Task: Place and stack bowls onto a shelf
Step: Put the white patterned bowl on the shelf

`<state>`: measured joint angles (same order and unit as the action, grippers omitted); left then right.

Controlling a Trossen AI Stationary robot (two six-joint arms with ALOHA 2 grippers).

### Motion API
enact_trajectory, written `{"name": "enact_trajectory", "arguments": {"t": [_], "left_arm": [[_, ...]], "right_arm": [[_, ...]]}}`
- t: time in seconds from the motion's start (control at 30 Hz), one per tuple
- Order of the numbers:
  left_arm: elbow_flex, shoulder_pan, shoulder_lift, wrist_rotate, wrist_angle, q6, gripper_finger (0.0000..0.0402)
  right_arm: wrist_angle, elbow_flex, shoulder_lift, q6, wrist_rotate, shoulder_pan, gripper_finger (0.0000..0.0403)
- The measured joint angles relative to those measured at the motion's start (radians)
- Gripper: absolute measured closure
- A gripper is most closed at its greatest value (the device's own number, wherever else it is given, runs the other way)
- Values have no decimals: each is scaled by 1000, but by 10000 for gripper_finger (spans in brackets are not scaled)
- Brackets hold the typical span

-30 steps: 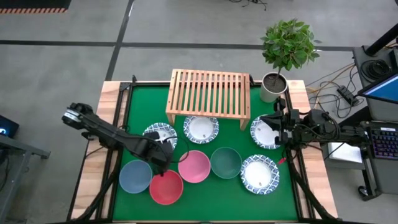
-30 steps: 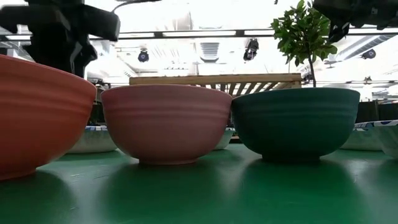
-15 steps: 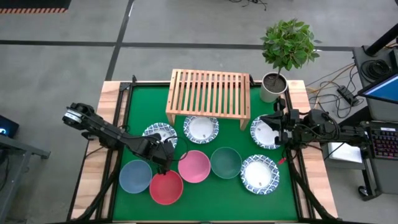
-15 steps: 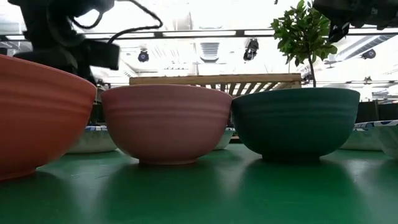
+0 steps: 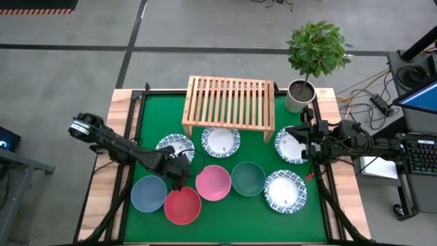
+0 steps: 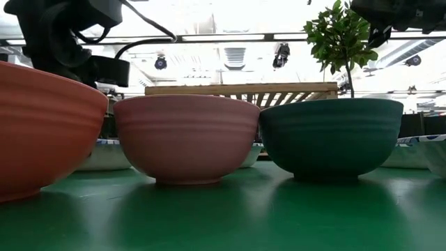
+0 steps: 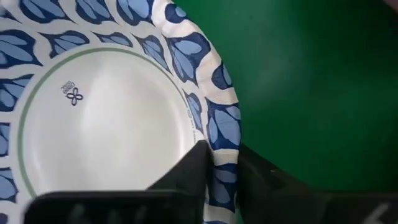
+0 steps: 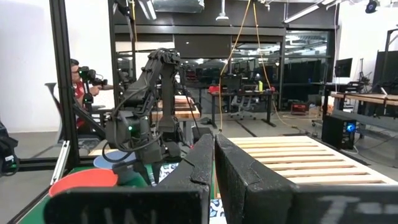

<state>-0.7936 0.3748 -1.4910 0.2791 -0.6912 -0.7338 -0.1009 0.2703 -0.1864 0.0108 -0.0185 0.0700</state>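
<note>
Four patterned white bowls lie on the green mat: left (image 5: 175, 145), middle (image 5: 221, 141), right (image 5: 292, 145) and near right (image 5: 285, 190). Nearer stand the blue-grey (image 5: 148, 193), red (image 5: 182, 205), pink (image 5: 213, 182) and dark green (image 5: 248, 178) bowls. The wooden shelf (image 5: 229, 100) stands at the far edge. My left gripper (image 7: 222, 155) is shut on the left patterned bowl (image 7: 106, 124). My right gripper (image 8: 214, 140) is shut and hovers by the right patterned bowl, holding nothing. My left gripper pinches the left patterned bowl's blue-leaf rim (image 7: 224, 134) on its near right side, one finger (image 7: 193, 171) inside the bowl and the other finger (image 7: 264, 177) outside. The fingers come from above, pointing down. The bowl rests on the mat.
A potted plant (image 5: 299, 96) stands at the shelf's right end. The red and pink bowls sit close to my left gripper's near side. Wooden table borders (image 5: 109, 171) frame the mat on both sides. A person shows far behind in the right wrist view.
My left gripper has gone down a little onto the left patterned bowl's rim. All bowls have kept their places.
</note>
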Motion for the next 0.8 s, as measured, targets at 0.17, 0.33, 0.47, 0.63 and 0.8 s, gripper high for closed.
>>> {"name": "enact_trajectory", "arguments": {"t": [0.17,0.33,0.47,0.63,0.8], "left_arm": [[-58,2,0,-16,-72,6,393],[-172,4,0,-25,-212,42,399],[-302,13,0,-35,-322,70,401],[-506,26,0,-37,-434,94,401],[-699,26,0,30,-449,194,401]], "right_arm": [[0,0,0,0,0,0,394],[1,0,0,-1,0,0,394],[1,0,0,-11,0,0,394],[10,0,0,-11,0,0,394],[17,0,0,-11,0,0,394]]}}
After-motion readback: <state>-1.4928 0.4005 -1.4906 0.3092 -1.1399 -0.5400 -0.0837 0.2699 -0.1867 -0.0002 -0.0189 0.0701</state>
